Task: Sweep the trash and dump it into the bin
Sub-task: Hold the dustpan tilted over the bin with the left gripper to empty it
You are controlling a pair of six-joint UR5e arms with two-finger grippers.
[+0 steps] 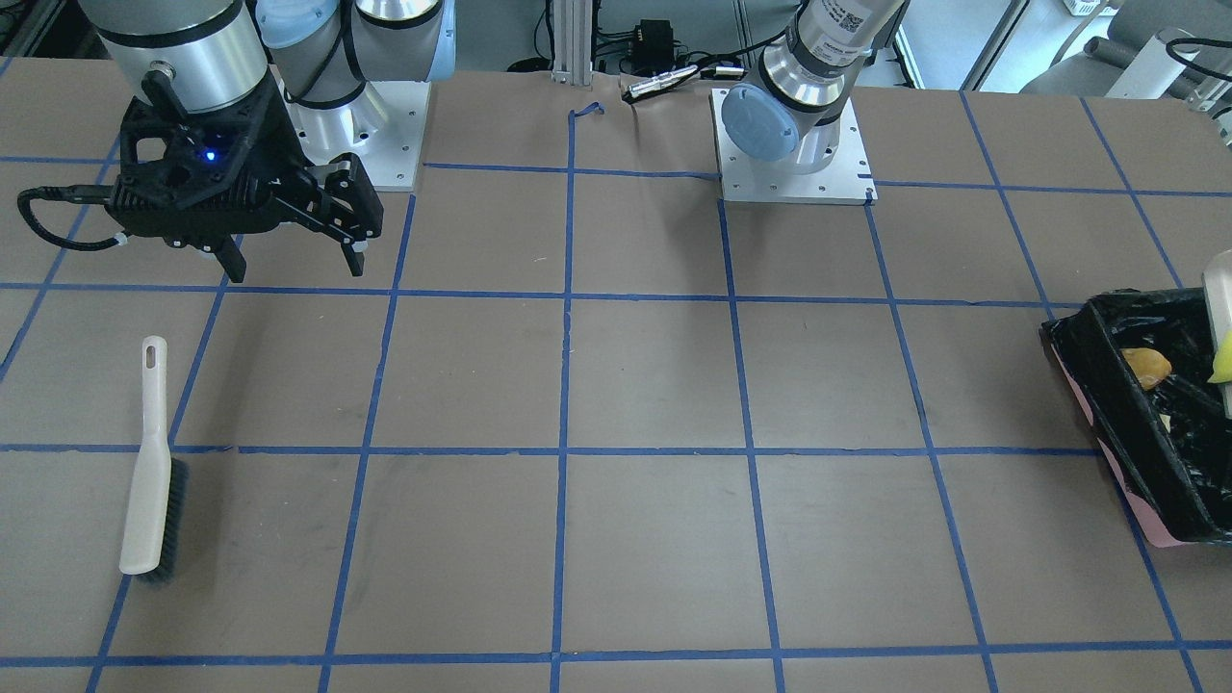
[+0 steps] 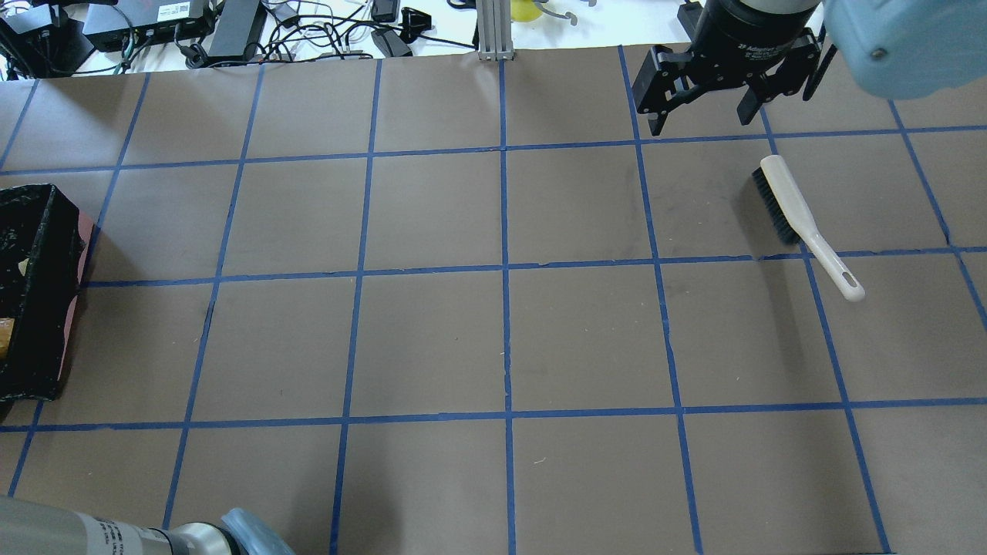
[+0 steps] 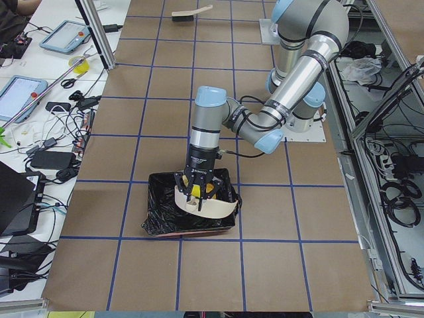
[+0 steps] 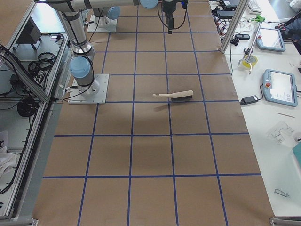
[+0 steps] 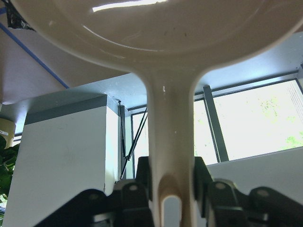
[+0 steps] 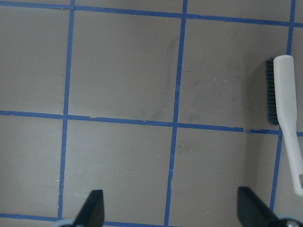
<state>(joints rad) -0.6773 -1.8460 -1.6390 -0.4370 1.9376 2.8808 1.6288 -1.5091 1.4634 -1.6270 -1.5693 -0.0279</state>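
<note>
– The trash (image 1: 1145, 366), where is it?

– At the bin (image 1: 1092, 361), which sits well in from the table's (image 1: 654, 385) edge at the robot's left end, about midway along that edge. A brown lump (image 1: 1147, 368) lies on the black liner inside. The yellow sponge (image 1: 1222, 364) shows right against the lip of the dustpan (image 3: 209, 208). I cannot tell whether it has dropped clear. The peel scrap I can't pick out for certain.

– Who has the pan?

– The left gripper (image 5: 173, 184). Its fingers are clamped on either side of the handle, and the pan hangs tipped over the bin, lip down.

– And the other arm?

– The right gripper (image 1: 294, 265) hovers over the table's right end with its fingers wide apart, holding nothing. The brush (image 1: 149, 462) lies flat on the table nearby, toward the operators' edge, and nothing touches it.

– So this is the dump. How would you do it well?

– As I judge it, the lip should sit inside the bin's rim, over the middle of the liner and away from the pink wall nearest the table's centre. Tilt steeply enough that the light sponge slides off by itself. Go slowly, since a jerk could bounce a piece over the rim. Watch the crinkled bag too. If the lip snags it, lifting the pan could drag the liner up. Level the pan only once it looks bare.
</note>
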